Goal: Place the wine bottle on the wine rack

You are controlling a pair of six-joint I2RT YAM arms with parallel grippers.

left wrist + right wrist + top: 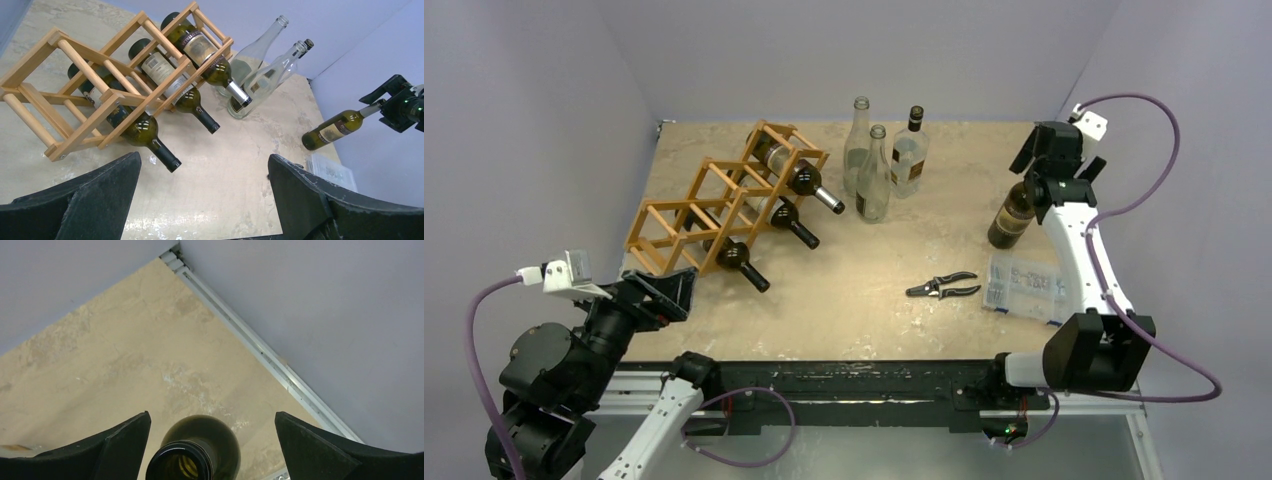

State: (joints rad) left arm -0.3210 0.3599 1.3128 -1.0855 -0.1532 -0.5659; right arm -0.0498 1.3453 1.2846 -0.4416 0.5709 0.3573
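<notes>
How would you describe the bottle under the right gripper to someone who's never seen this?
Look at the table's right side, beyond the clear plastic box. A dark green bottle stands alone there, the only dark one outside the wooden rack.

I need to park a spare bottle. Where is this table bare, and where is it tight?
Bare: the middle of the tan table, between the bottle necks jutting from the wooden lattice wine rack and the black-handled pliers; also the back stretch between the three clear glass bottles and the dark green wine bottle. Tight: the right front, around the clear plastic box.
</notes>
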